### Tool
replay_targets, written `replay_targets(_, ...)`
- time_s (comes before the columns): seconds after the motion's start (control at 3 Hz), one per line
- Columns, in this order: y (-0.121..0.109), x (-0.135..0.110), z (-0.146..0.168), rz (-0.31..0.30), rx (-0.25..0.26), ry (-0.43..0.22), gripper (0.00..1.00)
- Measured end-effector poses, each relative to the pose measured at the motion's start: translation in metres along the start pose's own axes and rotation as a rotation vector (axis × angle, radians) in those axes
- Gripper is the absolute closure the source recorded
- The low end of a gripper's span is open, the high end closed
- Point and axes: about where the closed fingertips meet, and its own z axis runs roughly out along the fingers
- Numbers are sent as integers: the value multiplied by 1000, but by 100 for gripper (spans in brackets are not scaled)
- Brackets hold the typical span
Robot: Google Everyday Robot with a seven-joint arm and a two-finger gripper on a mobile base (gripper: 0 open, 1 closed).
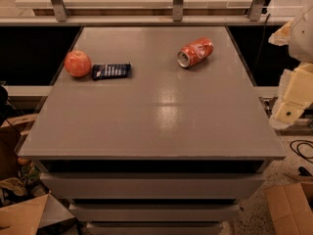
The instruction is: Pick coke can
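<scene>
Dim warm light, glare on table (pixel 164 112), end effector (pixel 294 93) pale at right

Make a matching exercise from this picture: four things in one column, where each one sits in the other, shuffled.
Things
1. coke can
2. apple
3. dark packet
4. gripper

Places
A. off the table, beside its right edge
B. far-left part of the table top
C. lying on its side, far-right part of the table top
D. lying flat just right of the apple

Pairs: 1-C, 2-B, 3-D, 4-A
</scene>
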Motion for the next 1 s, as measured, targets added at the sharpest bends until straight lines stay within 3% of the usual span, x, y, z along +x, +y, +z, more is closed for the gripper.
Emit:
replay_targets(0.33,-2,-1,-1,-7,4,-7,0)
replay_targets(0.67,-15,-5,9,-86,-10,-47,0)
replay_targets(1.0,-41,-17,32,-215,-33,-107,0)
